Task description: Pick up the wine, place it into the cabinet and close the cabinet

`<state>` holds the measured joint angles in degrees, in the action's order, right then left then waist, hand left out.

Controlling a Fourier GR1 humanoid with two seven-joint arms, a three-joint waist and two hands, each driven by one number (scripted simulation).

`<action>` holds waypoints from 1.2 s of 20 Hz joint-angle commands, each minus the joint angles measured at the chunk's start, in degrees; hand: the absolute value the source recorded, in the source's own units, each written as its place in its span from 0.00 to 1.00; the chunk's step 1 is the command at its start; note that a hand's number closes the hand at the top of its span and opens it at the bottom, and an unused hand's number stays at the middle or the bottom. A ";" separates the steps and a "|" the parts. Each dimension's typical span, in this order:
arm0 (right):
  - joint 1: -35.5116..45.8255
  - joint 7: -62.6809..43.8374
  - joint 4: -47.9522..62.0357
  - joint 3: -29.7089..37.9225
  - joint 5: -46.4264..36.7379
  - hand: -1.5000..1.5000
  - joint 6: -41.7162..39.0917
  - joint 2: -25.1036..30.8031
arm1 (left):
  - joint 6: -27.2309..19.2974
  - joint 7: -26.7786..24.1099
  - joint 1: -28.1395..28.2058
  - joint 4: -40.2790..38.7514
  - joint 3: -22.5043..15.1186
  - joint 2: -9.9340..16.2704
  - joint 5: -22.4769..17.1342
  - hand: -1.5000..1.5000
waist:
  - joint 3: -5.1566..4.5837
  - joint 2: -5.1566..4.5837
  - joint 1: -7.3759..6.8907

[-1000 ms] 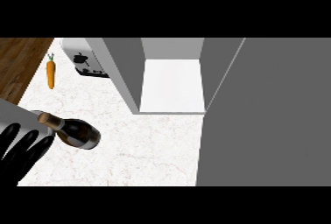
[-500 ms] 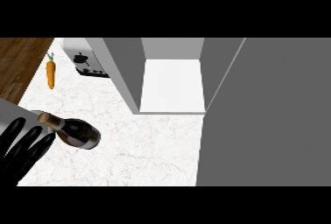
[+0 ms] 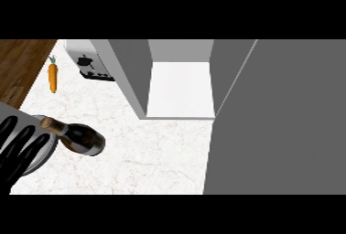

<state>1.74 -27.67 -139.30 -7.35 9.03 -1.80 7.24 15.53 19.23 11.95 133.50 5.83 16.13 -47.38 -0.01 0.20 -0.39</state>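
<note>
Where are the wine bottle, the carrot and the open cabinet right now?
wine bottle (image 3: 82, 138), head view, on its dark body.
carrot (image 3: 52, 78), head view, on the orange root.
cabinet (image 3: 181, 89), head view, on its white inner floor.

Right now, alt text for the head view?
A dark wine bottle stands on the marble counter beside the open left hand at the view's left edge. Ahead, an open cabinet; a carrot and toaster lie beyond.
</note>
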 commanded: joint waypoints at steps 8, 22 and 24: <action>1.48 -3.85 -4.23 0.03 1.59 0.00 0.02 -0.68 | 2.20 0.15 -2.49 -5.03 6.92 -0.78 -0.77 0.00 | -0.01 -0.17 0.35; 0.99 -8.09 -8.32 0.11 1.77 0.00 0.38 -1.32 | 1.89 -4.15 -12.13 -21.35 12.32 -0.16 8.14 0.00 | 0.00 -0.18 0.93; 5.70 -10.58 -7.75 0.09 0.47 0.00 1.83 -1.12 | 5.93 -7.20 -7.54 -21.99 13.41 -1.72 8.95 0.00 | -0.03 -0.15 0.41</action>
<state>4.57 -32.08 -140.80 -7.19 7.94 -1.97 6.01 20.29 13.04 4.06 114.23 19.33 15.35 -40.20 -0.01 0.03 0.26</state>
